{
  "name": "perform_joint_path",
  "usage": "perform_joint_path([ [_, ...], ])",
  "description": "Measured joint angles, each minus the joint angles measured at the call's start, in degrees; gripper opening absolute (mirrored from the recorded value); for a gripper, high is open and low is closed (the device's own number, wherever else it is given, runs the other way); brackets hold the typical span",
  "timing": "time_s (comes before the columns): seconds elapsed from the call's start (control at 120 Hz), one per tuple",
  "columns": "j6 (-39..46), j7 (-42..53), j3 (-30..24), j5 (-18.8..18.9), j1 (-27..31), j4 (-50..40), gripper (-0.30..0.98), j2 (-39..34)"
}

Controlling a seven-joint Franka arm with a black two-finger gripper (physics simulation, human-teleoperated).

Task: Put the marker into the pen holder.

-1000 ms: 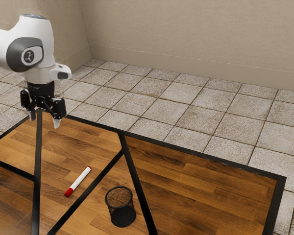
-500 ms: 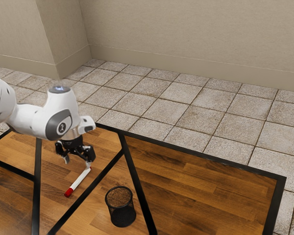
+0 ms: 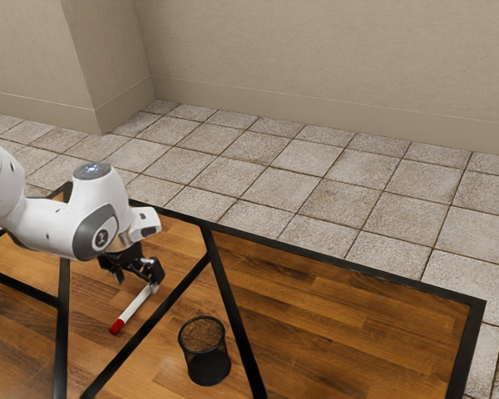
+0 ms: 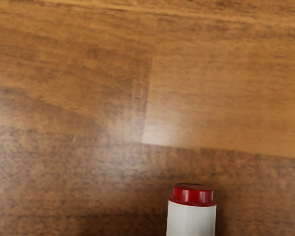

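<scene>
Marker (image 3: 135,305) is lying on the wood surface (image 3: 341,332), lower left of the exterior frame, white body, red end toward the frame's bottom left. Fingers (image 3: 155,288) are down at its other end, spread well apart, nothing gripped; can't tell if one touches it. Arm (image 3: 54,220) comes in from the left edge. Pen holder (image 3: 208,367) is upright, black mesh, bottom of frame left of centre, near the marker but apart from it. Black diagonal strip (image 3: 145,329) runs between the two. Wrist view: stepped red tip and part of the white barrel at the lower edge, right of centre, wood grain around it.
</scene>
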Motion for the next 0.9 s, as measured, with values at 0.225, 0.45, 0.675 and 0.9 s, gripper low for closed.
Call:
perform_joint_path([
  [0.225,0.73,1.25,-0.62,-0.20,0.18,0.04,0.68,0.07],
  [0.45,0.89,2.20,-1.69,-2.53,0.34,0.20,0.67,0.78],
  [0.675,0.83,5.16,-1.94,-10.35,1.32,0.24,0.67,1.03],
  [0.9,0.80,7.98,-1.94,-12.14,1.59,0.20,0.35,1.00],
])
